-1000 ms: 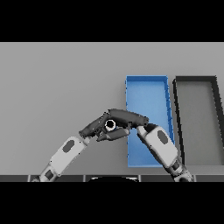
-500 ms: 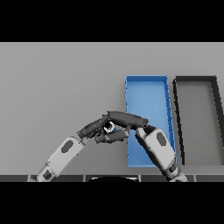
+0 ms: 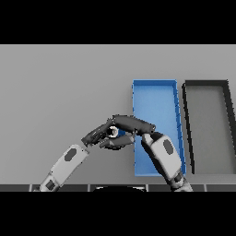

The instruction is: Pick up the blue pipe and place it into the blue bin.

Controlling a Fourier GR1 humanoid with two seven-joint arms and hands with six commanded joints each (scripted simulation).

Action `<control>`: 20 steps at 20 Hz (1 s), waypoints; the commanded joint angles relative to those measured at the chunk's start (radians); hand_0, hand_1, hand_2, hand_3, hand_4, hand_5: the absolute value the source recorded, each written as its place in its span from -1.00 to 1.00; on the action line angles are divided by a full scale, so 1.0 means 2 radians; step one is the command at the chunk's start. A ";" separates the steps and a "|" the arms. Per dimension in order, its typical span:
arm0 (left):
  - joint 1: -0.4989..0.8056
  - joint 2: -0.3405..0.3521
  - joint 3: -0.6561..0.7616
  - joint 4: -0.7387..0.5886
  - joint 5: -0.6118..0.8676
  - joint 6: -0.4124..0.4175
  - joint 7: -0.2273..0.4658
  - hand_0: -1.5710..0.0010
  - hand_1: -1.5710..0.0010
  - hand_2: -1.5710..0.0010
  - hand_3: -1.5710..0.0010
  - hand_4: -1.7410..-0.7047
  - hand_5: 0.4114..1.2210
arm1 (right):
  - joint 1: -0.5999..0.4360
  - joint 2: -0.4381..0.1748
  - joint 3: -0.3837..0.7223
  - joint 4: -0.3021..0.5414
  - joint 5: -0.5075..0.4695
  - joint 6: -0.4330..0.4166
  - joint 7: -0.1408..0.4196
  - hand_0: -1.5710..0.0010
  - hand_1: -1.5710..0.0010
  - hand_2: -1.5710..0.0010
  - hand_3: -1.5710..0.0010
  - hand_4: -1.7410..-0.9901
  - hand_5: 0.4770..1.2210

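Both hands meet just left of the blue bin (image 3: 156, 99): the right hand (image 3: 131, 123) curls over the blue pipe (image 3: 116, 132), the left hand (image 3: 97, 134) shut beneath it, likely steadying the carry.

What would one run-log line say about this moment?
right hand: over blue pipe, grip unclear | left hand: beside it | blue bin: holds nothing | black bin: right of it
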State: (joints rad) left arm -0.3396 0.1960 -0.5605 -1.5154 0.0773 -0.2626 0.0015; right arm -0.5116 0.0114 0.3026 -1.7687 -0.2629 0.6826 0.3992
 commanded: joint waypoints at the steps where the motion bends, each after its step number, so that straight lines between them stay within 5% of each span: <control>1: 0.005 0.005 0.001 -0.004 0.002 0.002 0.015 0.97 0.98 0.98 0.99 0.68 -0.50 | 0.002 0.000 -0.007 -0.004 -0.006 -0.001 -0.008 -1.00 -1.00 -1.00 -1.00 -0.33 1.00; 4: 0.001 -0.001 -0.002 -0.002 -0.004 0.009 0.024 0.99 0.99 0.99 1.00 0.66 -0.60 | -0.020 0.022 -0.031 0.010 -0.096 -0.026 0.067 -1.00 -1.00 -1.00 -1.00 -0.34 1.00; 7: 0.012 0.011 -0.002 -0.009 -0.002 0.005 0.025 0.99 0.99 0.99 1.00 0.68 -0.70 | -0.041 0.011 -0.038 0.001 -0.189 -0.066 0.104 -1.00 -1.00 -1.00 -1.00 -0.34 1.00; 13: 0.009 0.011 -0.002 -0.008 -0.001 0.002 0.028 1.00 1.00 1.00 1.00 0.69 -0.79 | -0.158 -0.057 -0.057 0.001 -0.268 -0.159 0.099 -1.00 -1.00 -1.00 -1.00 -0.34 1.00; 20: 0.018 0.014 -0.007 -0.020 -0.005 0.005 0.034 1.00 1.00 1.00 1.00 0.71 -0.82 | -0.269 -0.115 -0.146 0.116 -0.219 -0.177 0.040 -1.00 -1.00 -1.00 -1.00 -0.35 1.00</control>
State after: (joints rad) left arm -0.3031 0.2235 -0.5750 -1.5558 0.0677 -0.2525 0.0697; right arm -1.0499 -0.2206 0.0089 -1.5358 -0.6983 0.3274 0.4816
